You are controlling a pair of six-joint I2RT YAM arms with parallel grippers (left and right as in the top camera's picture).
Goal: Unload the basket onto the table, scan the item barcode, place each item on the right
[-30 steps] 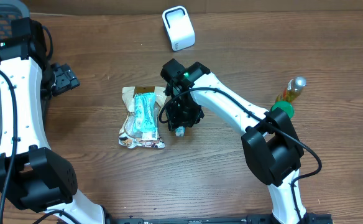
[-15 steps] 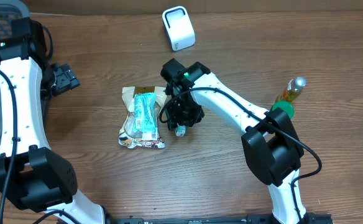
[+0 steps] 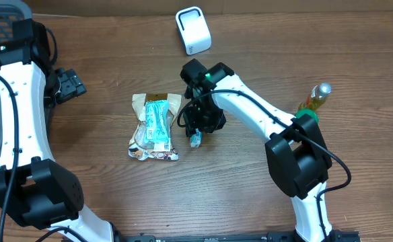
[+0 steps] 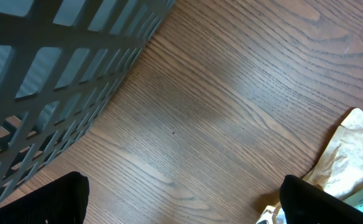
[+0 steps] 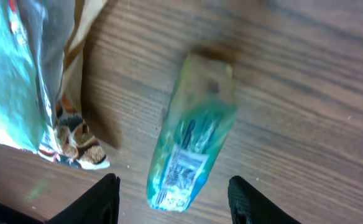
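Overhead view: the right gripper hovers directly over a small green tube lying on the table. The white scanner sits well beyond it, so no scan looks done.

Left wrist view: the left gripper is spread wide and empty, with a basket ahead to its left.

Right wrist view: the jaws are parted. The tube lies loose between the fingers, barcode label facing up. Picking up and scanning appear to remain.
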